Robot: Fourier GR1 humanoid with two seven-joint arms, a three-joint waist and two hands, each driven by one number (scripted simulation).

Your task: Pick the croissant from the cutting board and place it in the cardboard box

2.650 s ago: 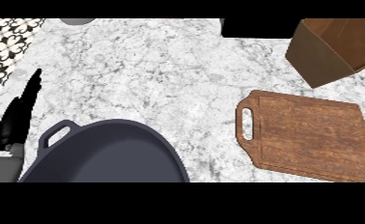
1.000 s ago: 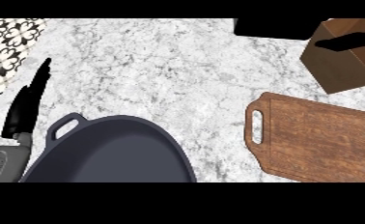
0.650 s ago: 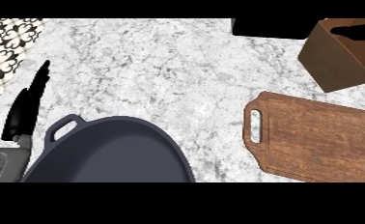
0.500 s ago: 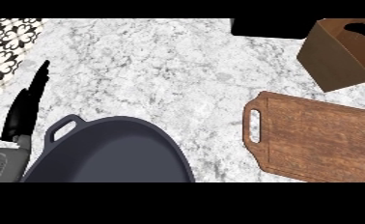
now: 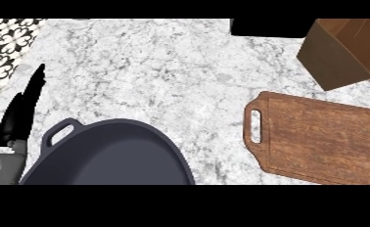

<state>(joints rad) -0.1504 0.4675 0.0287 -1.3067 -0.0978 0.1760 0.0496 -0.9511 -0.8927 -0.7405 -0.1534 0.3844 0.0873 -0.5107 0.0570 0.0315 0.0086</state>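
Only the left hand [image 5: 20, 113] shows, fingers straight and apart, at the surface's [image 5: 166, 69] left edge; the cutting board [image 5: 318, 140] lies well right of it, cardboard box [image 5: 339, 52] beyond, croissant and right hand unseen.

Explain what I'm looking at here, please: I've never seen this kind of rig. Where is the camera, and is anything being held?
One camera, at the robot's head, looks steeply down on a marble counter. The black shape at the left edge is the robot's left hand, fingers straight, resting and holding nothing. The right hand is out of view. On the counter lie a dark pan with a loop handle at lower left, a wooden cutting board at right, and a brown cardboard box beyond the board at upper right. No croissant shows on the visible part of the board; the board runs off the view's right edge.
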